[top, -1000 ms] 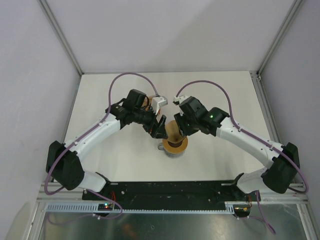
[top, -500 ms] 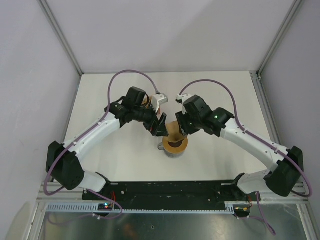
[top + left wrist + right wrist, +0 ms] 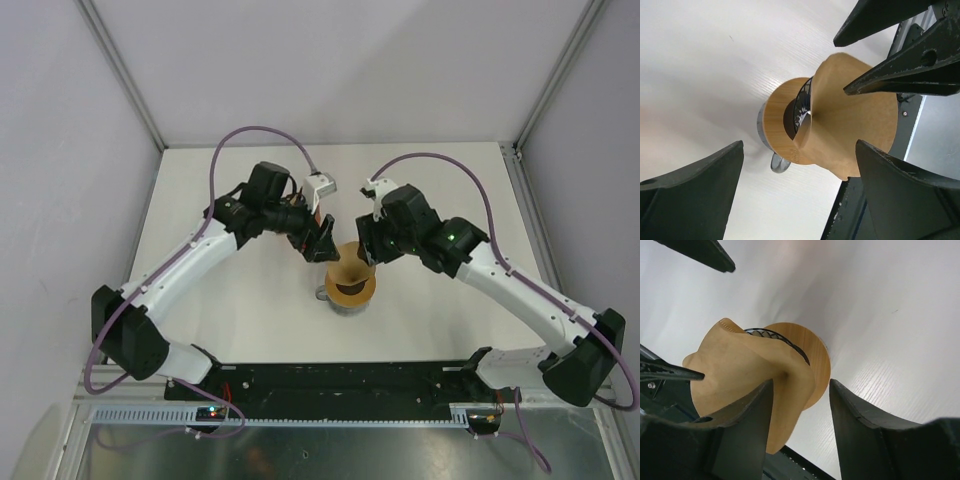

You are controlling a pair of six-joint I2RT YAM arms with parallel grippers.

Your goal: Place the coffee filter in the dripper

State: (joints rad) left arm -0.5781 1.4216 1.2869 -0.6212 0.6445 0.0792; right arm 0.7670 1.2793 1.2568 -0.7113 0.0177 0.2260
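While the creased paper coffee filter (image 3: 855, 130) stands in a wooden ring (image 3: 775, 125) | left gripper (image 3: 799, 143) released (wide) | right gripper (image 3: 801, 381) released.

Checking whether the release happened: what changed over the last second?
Both arms eased back from the wooden-ringed cup. The left pincer is open and clear of the coffee filter. The right pincer spread wider and seems to have let the filter go. The filter, standing in the cup, and the cup itself stayed put.
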